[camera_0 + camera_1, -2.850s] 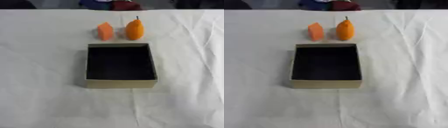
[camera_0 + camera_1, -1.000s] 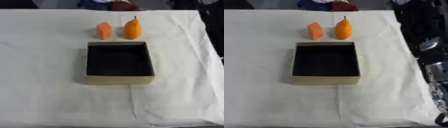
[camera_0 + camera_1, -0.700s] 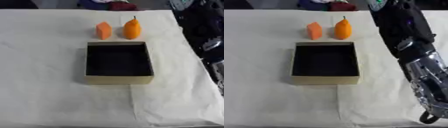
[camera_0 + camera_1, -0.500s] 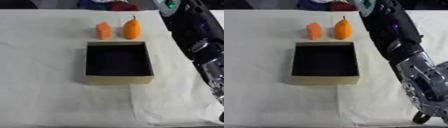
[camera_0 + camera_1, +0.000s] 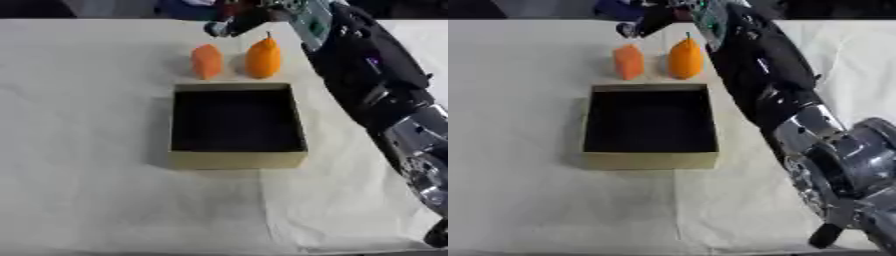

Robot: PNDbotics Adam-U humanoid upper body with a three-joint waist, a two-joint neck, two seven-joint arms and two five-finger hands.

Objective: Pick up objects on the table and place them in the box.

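Observation:
An orange cube-shaped block (image 5: 207, 61) and an orange pear-like fruit with a dark stem (image 5: 262, 57) stand side by side on the white cloth, just beyond the box. The tan cardboard box (image 5: 236, 160) has a dark inside with nothing in it. My right arm reaches in from the lower right, across the table's right side. My right hand (image 5: 234, 21) hovers past the two orange things, above and a little behind them, with its fingers (image 5: 632, 27) stretched out to the left and touching neither. It holds nothing. My left hand shows in no view.
The white tablecloth (image 5: 87, 150) covers the whole table, and its near edge runs along the bottom of the view. Dark and blue shapes (image 5: 184, 7) lie past the far edge. My black forearm (image 5: 367, 75) crosses the area to the right of the box.
My right arm has swung in from the right edge, up across the table's right side. Its hand now hangs over the far side of the two orange things. Box and objects have not moved.

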